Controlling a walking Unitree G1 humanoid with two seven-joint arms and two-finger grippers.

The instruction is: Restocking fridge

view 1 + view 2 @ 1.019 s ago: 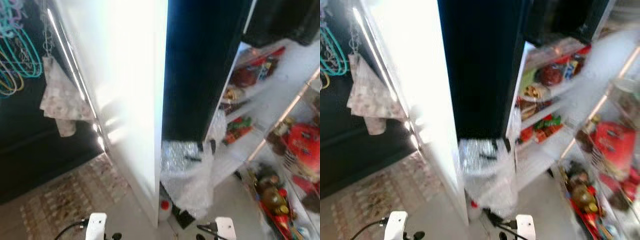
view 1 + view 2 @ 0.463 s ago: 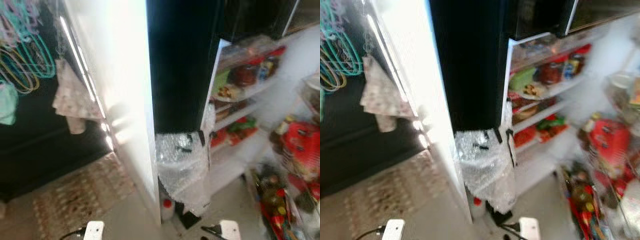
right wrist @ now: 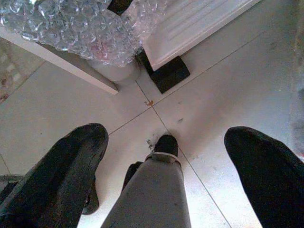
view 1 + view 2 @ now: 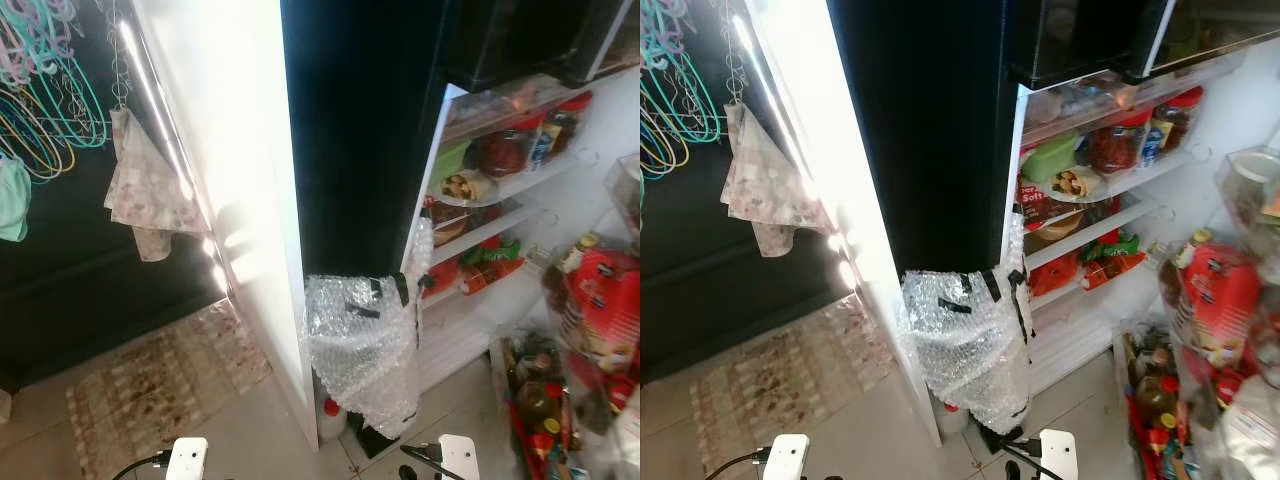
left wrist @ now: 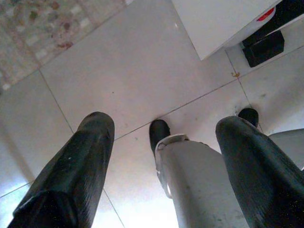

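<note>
An open fridge stands ahead, its black side panel [image 4: 940, 130] facing me. Its lit shelves [image 4: 1110, 170] hold jars, a green tub, a plate of food and red packets. A sheet of bubble wrap [image 4: 965, 335] is taped over the panel's lower corner. On the right, the door rack [image 4: 1220, 300] carries a red packet, with bottles [image 4: 1150, 395] lower down. My left gripper [image 5: 166, 128] and right gripper [image 3: 168, 135] hang low over the pale floor tiles, both open, nothing between the fingers. The arms' white wrist parts [image 4: 188, 460] show at the bottom of the eye views.
A bright white panel [image 4: 230, 150] rises left of the fridge. A patterned rug [image 4: 780, 375] lies on the floor at left, below a hanging cloth [image 4: 760, 185] and coloured hangers [image 4: 670, 100]. A red-capped white bottle [image 4: 330, 415] and a black block [image 3: 168, 73] sit at the fridge's foot.
The whole picture has shifted and sharpened as the camera moved, bringing more of the fridge shelves into sight. The things themselves stand where they were.
</note>
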